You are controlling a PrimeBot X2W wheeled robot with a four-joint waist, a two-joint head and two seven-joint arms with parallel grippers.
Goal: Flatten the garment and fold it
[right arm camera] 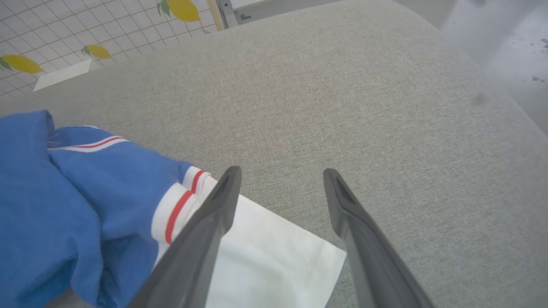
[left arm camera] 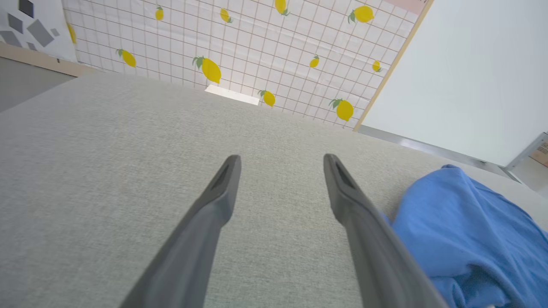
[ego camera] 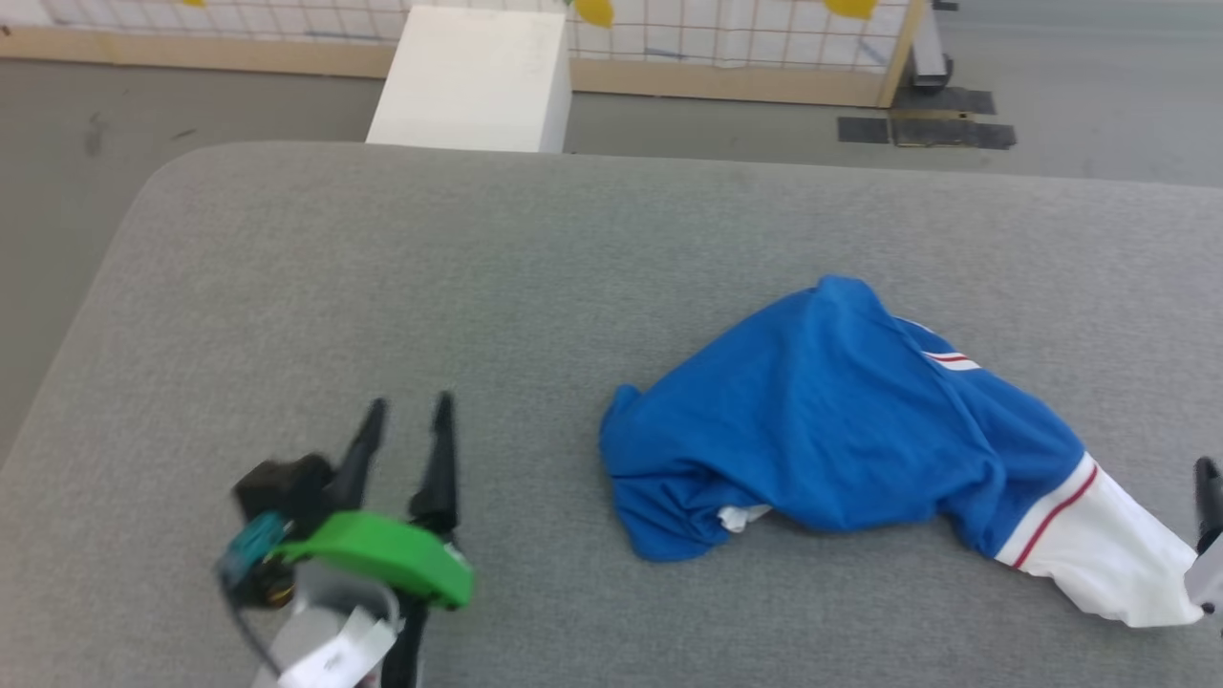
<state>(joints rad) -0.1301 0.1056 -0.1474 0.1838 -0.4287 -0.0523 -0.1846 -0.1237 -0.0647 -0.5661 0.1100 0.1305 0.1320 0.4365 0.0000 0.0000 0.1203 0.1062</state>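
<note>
Plainly, the job has barely begun. The garment point(ego camera: 841, 420) lies in a crumpled blue heap on the grey table point(ego camera: 382, 268), right of the middle and toward the near edge, its body humped up and doubled over itself. One white sleeve point(ego camera: 1108, 554) trails out flat to the near right, and a strip of red-striped trim shows on the far side of the heap. Nothing is spread out and no fold is made. The left gripper point(ego camera: 409, 403) hovers at the near left, well apart from the cloth, jaws wide and empty. The right gripper point(right arm camera: 281, 172) hangs over the sleeve's corner, jaws wide too, gripping nothing. By my reckoning flattening comes first, then all the folding.
</note>
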